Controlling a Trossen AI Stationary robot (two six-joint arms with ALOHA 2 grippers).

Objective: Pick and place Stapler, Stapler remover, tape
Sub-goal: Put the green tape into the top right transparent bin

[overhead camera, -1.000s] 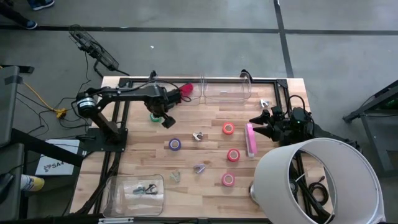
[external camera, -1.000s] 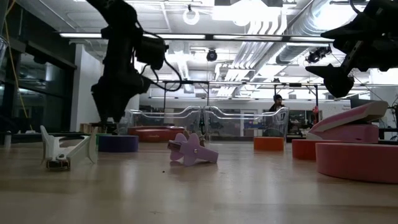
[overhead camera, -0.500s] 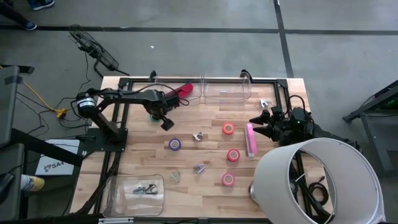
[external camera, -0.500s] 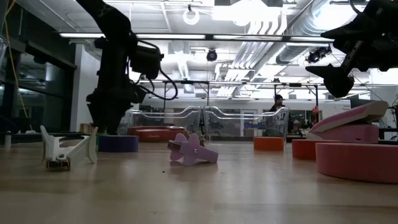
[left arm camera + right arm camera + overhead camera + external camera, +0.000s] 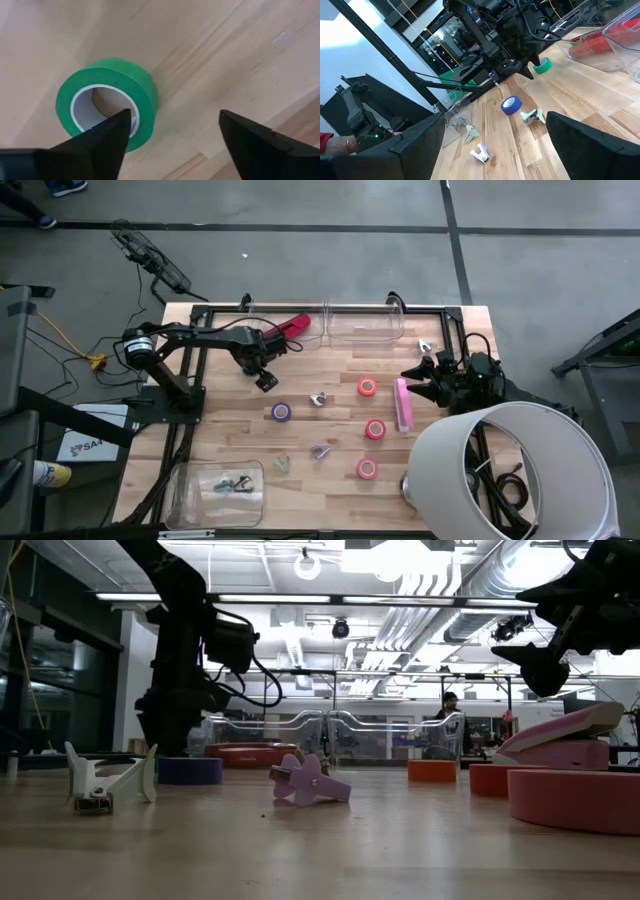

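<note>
A green tape roll (image 5: 107, 102) lies flat on the wooden table (image 5: 330, 480) at its far left. My left gripper (image 5: 175, 122) points straight down over it, open, with one finger (image 5: 107, 135) in the ring's hole and the other (image 5: 250, 140) outside, clear of the wall. A purple roll (image 5: 281, 412) and three red-pink rolls (image 5: 375, 429) lie mid-table beside a pink stapler (image 5: 403, 404). Small staple removers (image 5: 318, 398) lie among them. My right gripper (image 5: 415, 375) waits open at the right edge. My left gripper comes from above with one finger inside the green roll's hole, by the white inner core (image 5: 131, 125), and the other finger outside the ring. I cannot tell whether the inner finger touches the core. The roll lies flat on the table.
A red stapler (image 5: 292, 327) lies in a clear bin at the far edge, next to another clear bin (image 5: 362, 325). A third clear bin (image 5: 220, 485) with dark items stands near left. A big white round shade (image 5: 510, 470) overhangs the near right corner.
My left gripper has sunk straight down onto the green roll, its wrist still pointing down, and now stands low at the table. The roll has stayed where it was.
</note>
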